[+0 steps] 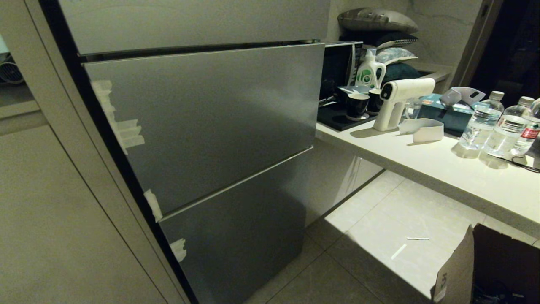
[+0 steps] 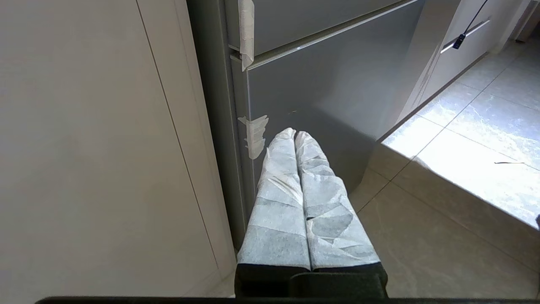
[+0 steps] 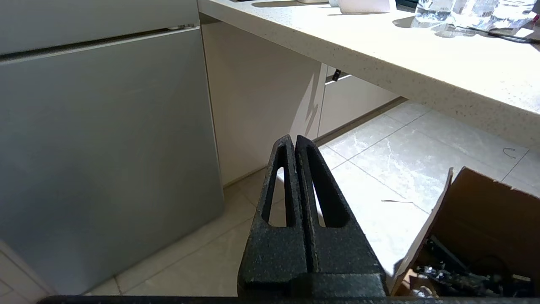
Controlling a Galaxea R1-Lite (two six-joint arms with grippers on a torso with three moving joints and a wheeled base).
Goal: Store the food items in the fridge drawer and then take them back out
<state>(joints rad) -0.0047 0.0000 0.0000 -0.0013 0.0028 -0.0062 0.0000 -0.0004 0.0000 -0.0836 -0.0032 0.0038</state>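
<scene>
The fridge fills the left of the head view, and its grey steel door panels (image 1: 202, 122) are all closed. The fridge drawer is hidden behind them. No food items show in any view. My left gripper (image 2: 294, 134) is shut and empty, its fingers wrapped in pale tape. It hangs low by the fridge's lower panel (image 2: 320, 88) near the floor. My right gripper (image 3: 293, 141) is shut and empty too, its black fingers pressed together above the floor tiles, to the right of the fridge (image 3: 105, 147). Neither arm shows in the head view.
A white counter (image 1: 443, 164) runs along the right with water bottles (image 1: 481, 122), a white spray gun (image 1: 400, 101), cups (image 1: 357, 105) and a detergent bottle (image 1: 370, 69). An open cardboard box (image 1: 493, 266) stands on the floor at the lower right. A beige cabinet wall (image 1: 55, 219) flanks the fridge's left.
</scene>
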